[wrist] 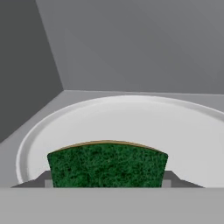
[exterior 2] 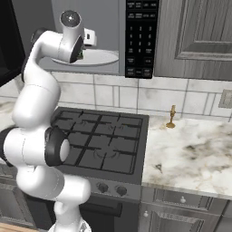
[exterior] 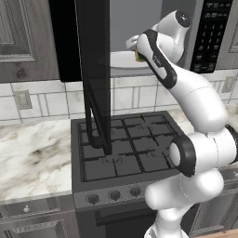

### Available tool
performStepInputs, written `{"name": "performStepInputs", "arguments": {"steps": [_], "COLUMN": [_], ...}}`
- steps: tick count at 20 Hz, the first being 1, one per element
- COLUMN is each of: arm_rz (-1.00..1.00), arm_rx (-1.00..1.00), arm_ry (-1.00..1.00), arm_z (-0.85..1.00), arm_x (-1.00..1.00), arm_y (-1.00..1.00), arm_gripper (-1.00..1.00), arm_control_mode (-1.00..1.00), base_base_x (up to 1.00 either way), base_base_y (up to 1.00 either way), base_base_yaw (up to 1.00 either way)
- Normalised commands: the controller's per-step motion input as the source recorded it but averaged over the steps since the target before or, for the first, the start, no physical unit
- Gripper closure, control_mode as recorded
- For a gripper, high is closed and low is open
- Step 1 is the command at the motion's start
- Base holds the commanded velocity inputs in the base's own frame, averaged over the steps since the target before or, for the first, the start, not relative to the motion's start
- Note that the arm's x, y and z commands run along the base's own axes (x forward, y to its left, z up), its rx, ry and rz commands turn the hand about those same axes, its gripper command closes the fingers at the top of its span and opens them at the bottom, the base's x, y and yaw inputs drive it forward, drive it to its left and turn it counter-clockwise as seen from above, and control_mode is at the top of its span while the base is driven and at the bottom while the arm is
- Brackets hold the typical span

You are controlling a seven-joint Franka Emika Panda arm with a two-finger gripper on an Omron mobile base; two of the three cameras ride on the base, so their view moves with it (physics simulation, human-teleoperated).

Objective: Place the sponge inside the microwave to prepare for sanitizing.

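The microwave (exterior 2: 136,38) surrounds the claw (wrist: 107,183), its door (exterior: 95,69) swung open behind and to the left, its grey walls ahead and to both sides. The turntable (wrist: 131,127) lies just beneath and ahead of the claw. The sponge (wrist: 107,165) sits clamped between the claw's two tips, over the turntable's near edge; whether it touches the plate cannot be told. Its long axis runs across the claw from tip to tip, green scouring face toward the hand camera, the yellow layer showing as a thin edge on the far side.
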Motion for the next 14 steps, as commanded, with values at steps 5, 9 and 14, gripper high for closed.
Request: {"name": "performStepInputs", "arguments": {"steps": [5, 9, 14], "arm_rz": [0.02, 0.03, 0.05], "arm_rx": [0.00, 0.00, 0.00], "arm_ry": [0.00, 0.00, 0.07], "arm_z": [-0.07, -0.03, -0.05], "arm_x": [0.29, 0.31, 0.24], "arm_y": [0.00, 0.00, 0.00], "arm_gripper": [1.00, 1.00, 1.00], "arm_control_mode": [-1.00, -1.00, -1.00], "base_base_x": [0.00, 0.00, 0.00], "base_base_y": [0.00, 0.00, 0.00], "base_base_yaw": [0.00, 0.00, 0.00]}}
